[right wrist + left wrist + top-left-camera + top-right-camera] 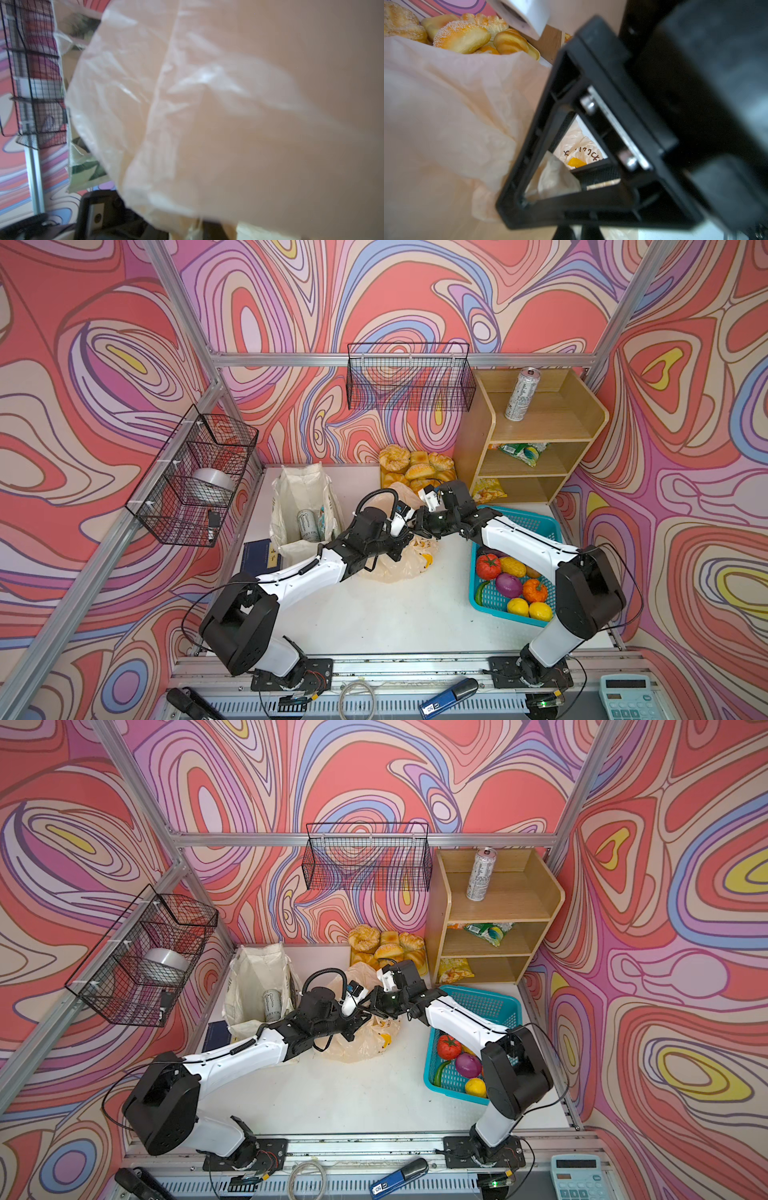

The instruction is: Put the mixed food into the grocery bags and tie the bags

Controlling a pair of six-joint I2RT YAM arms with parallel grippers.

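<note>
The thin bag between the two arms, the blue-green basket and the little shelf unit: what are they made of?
The thin bag looks like soft plastic film: translucent cream, glossy, crinkled. The basket seems to be moulded hard plastic: even teal colour, regular mesh holes. The shelf unit looks like light wood or wood-look board, matte, with faint grain.

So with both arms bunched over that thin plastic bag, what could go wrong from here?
1. The left end effector and right end effector sit almost touching above the thin plastic bag; they might bump each other.
2. The film looks flimsy, so pulling from two sides could tear it or let it slip.
3. In the right wrist view the bag blankets nearly everything, so that camera may give little guidance.
</note>
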